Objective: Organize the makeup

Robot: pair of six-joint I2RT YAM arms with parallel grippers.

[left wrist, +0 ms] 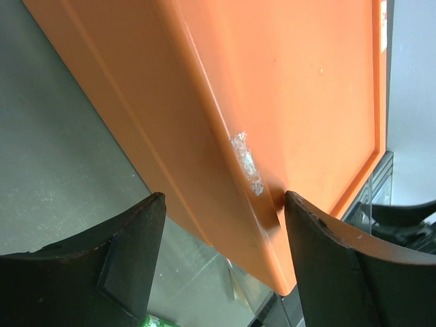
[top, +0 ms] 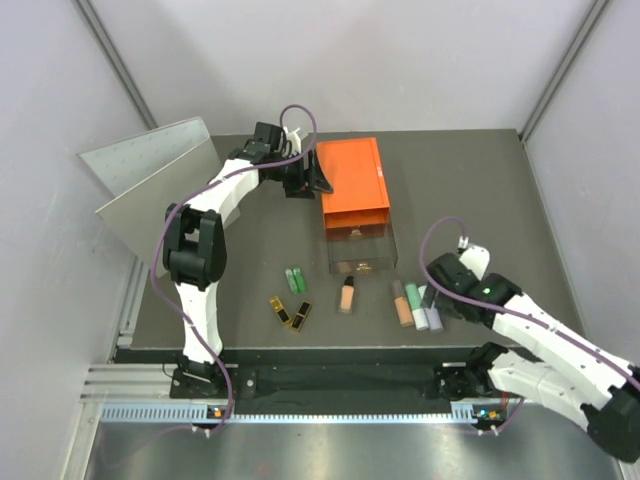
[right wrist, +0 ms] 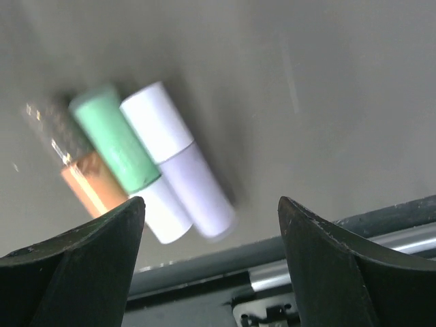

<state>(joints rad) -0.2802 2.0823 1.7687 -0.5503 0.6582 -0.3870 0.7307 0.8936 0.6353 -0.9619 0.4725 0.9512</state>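
The makeup lies along the table's near part: two green tubes [top: 295, 279], two black-gold flat cases [top: 292, 313], a peach bottle [top: 347, 296], and an orange stick [top: 402, 303], a green stick [top: 414, 300] and a white stick [top: 433, 318] side by side. My right gripper [top: 438, 302] hovers open right beside the sticks. Its wrist view shows the green stick [right wrist: 112, 139], white stick [right wrist: 178, 160] and orange stick [right wrist: 90, 187] ahead of the open right gripper [right wrist: 211, 225], none between the fingers. My left gripper [top: 312, 183] stands open, straddling the left edge of the orange box [left wrist: 272, 102].
The orange box [top: 350, 178] stands at the back centre with clear drawers [top: 361, 250] pulled out toward the makeup. A grey panel [top: 150, 180] leans at the back left. The table's front rail [right wrist: 272, 252] runs just below the right fingers.
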